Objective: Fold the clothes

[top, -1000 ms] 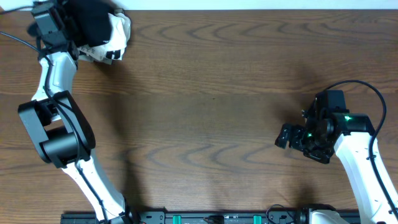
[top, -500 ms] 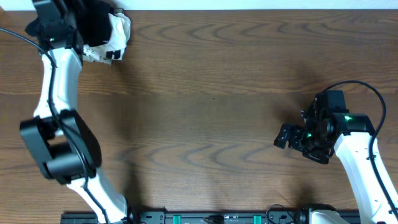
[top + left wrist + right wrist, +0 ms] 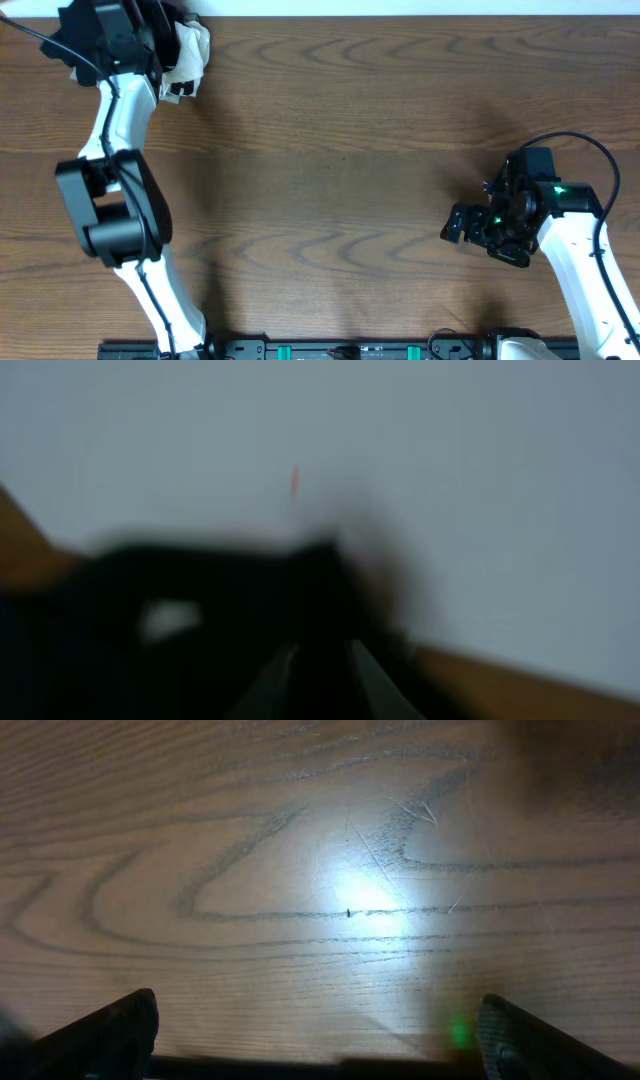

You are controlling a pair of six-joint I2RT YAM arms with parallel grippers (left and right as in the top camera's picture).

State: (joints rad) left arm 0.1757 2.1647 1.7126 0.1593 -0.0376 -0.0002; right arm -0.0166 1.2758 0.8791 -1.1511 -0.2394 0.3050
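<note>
Black shirt [image 3: 160, 30] bunched at far-left table corner, left end effector [image 3: 318, 678] pinching it, right end effector [image 3: 318, 1030] wide

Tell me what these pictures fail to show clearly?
- Black shirt: overhead, mostly hidden under the left arm and cut by the top edge.
- White cloth: overhead, its black lettering is too small to read.
- Left claw: left wrist view is motion-blurred; what it grips cannot be told.

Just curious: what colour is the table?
Brown wood grain table, clearest in the overhead view.
</note>
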